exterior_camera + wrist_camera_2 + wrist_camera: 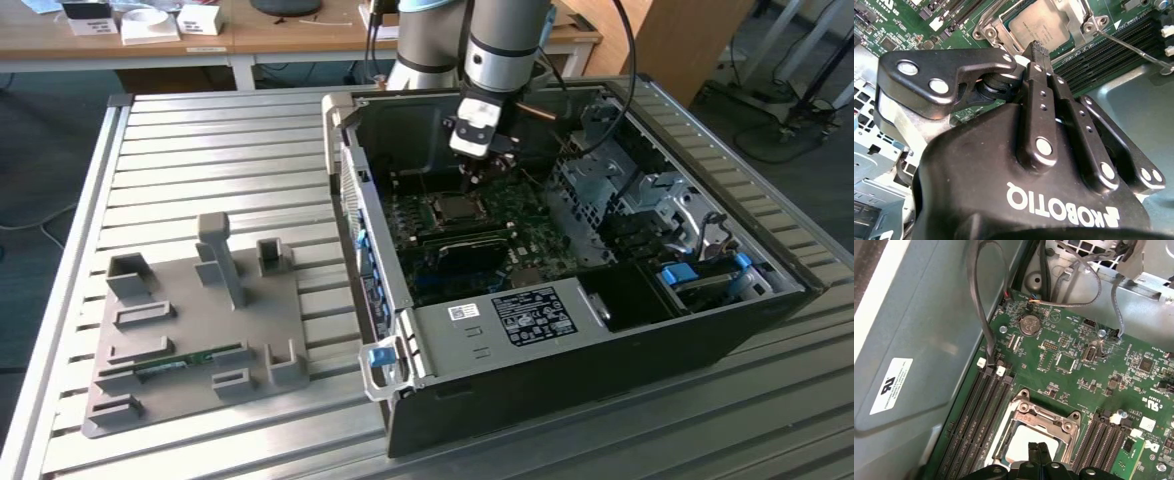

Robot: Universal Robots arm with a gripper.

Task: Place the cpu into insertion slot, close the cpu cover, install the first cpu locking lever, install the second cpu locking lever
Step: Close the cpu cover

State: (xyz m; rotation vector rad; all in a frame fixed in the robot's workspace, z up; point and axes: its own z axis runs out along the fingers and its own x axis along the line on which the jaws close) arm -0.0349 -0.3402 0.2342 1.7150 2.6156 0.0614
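Note:
The cpu (1040, 22) lies flat in the insertion slot (1004, 452), its silvery top showing through the window of the cpu cover (1050, 418). The cover lies down over the chip in both wrist views. My gripper (1039, 47) hangs just above the socket's edge, its black fingers shut together with nothing between them. In the first wrist view the gripper (1038, 448) sits over the cpu (1019, 446). A thin metal locking lever (1134, 46) sticks out from the socket's corner across the memory slots. In the exterior view the gripper (481, 168) is inside the open case, above the socket (454, 208).
The open computer case (561, 340) lies on a slatted metal table (214, 150). Black memory slots (976, 410) flank the socket. Grey cables (985, 315) hang along the case wall. A grey fixture plate (187, 340) with a memory stick sits at the exterior view's left.

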